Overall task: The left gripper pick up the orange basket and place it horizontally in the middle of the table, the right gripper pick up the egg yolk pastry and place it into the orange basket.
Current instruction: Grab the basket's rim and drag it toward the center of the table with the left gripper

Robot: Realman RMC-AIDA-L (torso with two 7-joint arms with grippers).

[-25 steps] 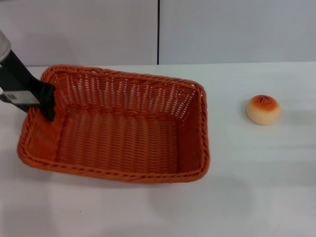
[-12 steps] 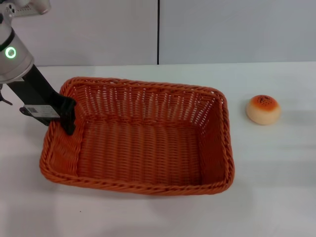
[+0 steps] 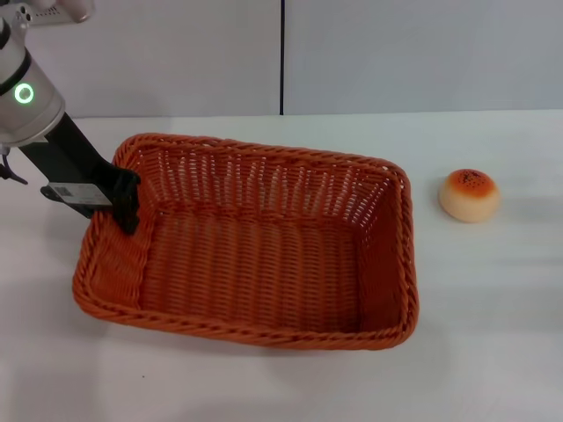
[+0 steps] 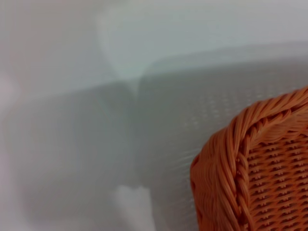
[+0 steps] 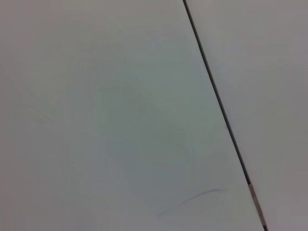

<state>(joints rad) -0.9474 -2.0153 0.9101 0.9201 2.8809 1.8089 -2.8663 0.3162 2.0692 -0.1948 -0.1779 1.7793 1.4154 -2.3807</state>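
So far only the first step looks near done: the left hand [image 3: 126, 204] is clamped on the near-left rim of the orange basket [image 3: 255, 255], which lies level and roughly mid-tabletop [image 3: 493, 334], not yet released. Well off to the hand's right, past the basket's far end, sits the egg yolk pastry [image 3: 469, 194], untouched. Nothing blocks its path. The right hand is out of sight.

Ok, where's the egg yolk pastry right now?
In the head view the egg yolk pastry sits alone on the table, on the robot's right, clear of the orange basket.
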